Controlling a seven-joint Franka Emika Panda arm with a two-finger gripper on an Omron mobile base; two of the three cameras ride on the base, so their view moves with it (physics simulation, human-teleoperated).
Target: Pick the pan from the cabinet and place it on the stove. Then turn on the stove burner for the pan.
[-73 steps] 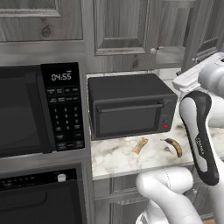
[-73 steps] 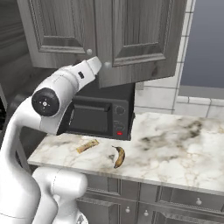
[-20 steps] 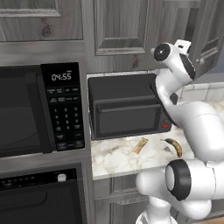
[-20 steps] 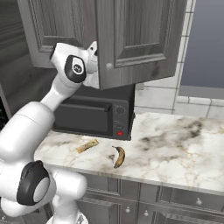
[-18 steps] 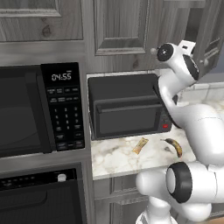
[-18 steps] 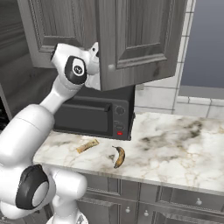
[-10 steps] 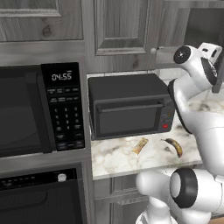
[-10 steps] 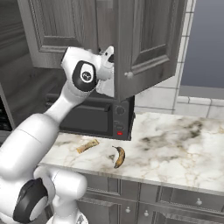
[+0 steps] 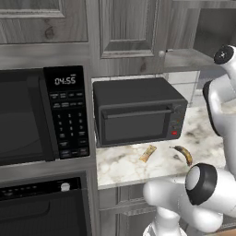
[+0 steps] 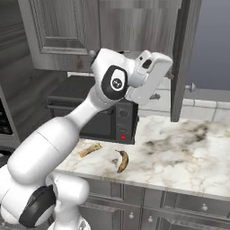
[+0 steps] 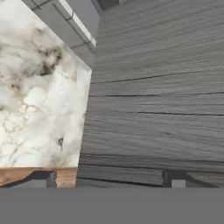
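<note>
Marble counter (image 9: 133,163) stretches under grey wall cabinets in the left base view, with a black toaster oven (image 9: 136,110) parked near the back edge and the built-in microwave (image 9: 44,115) off its left end. A banana (image 9: 183,154) and a small tan scrap (image 9: 148,153) lie near the front edge, well clear of each other. Up top, the cabinet (image 9: 129,27) has its door swung out at the right, baring a dark shelf space (image 9: 214,32); I can't pick out the pan in there. The white arm climbs the right edge of this view.

Over to the right base view: the door (image 10: 182,58) stands edge-on, hanging out over the counter, its little knob (image 10: 192,86) facing away from the arm. The gripper (image 10: 157,90) sits just beside that edge, on the side toward the cabinet opening, which reads as pushing the door wide to make room for a reach inside. Open marble lies to the right; the toaster oven crowds the space just below the hand.

Hand view now: grey wood grain (image 11: 162,96) runs across the right side, very close, marble counter (image 11: 39,100) down the left. Both fingertips (image 11: 177,179) stand wide apart with nothing between them. No pan, no stove here yet; my guess is the pan waits deeper on the shelf.
</note>
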